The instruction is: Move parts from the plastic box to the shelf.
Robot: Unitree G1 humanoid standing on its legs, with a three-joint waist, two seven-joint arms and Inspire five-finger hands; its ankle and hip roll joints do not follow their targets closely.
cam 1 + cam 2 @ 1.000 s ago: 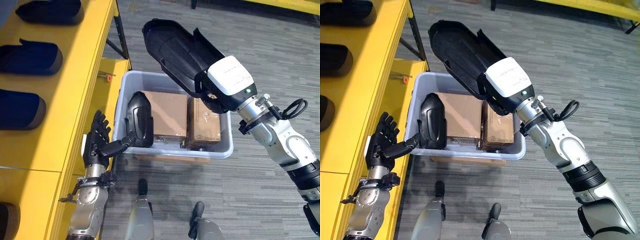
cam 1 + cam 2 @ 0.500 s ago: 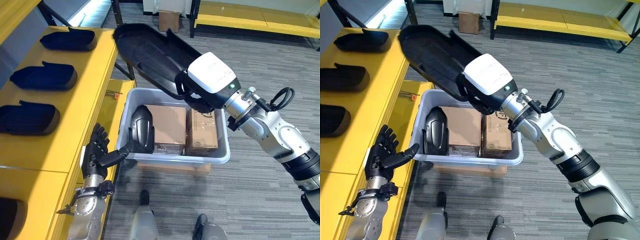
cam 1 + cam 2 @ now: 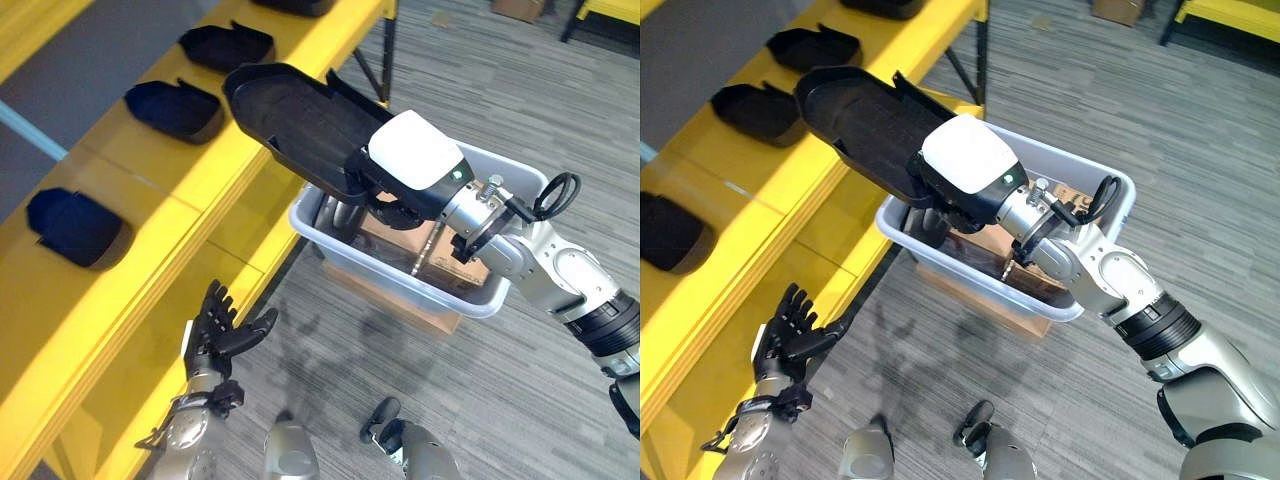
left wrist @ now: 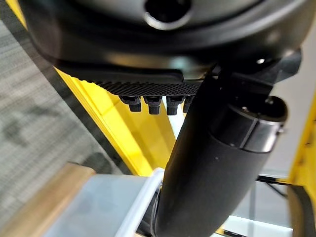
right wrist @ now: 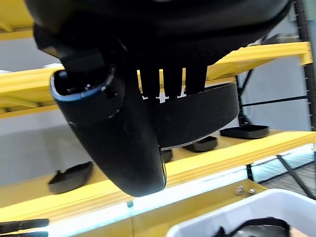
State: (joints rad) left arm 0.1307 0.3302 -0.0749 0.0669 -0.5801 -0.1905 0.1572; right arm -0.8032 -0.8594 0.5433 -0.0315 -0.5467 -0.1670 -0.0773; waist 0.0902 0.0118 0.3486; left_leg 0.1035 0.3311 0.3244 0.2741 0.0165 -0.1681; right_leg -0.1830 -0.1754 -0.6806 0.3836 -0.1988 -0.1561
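My right hand is shut on a long black shell part and holds it in the air, its far end over the front edge of the yellow shelf. In the right wrist view the fingers curl over the part's rim. Below the part stands the grey plastic box, with another black part upright at its shelf-side end. My left hand is open, low beside the shelf's lower board and apart from the box.
Four black parts lie in a row on the shelf top. Brown cartons fill the rest of the box, which rests on a cardboard base. Grey carpet lies to the right.
The camera has turned towards the shelf. My right hand has carried the long part left, out over the shelf's edge. My left hand has moved away from the box.
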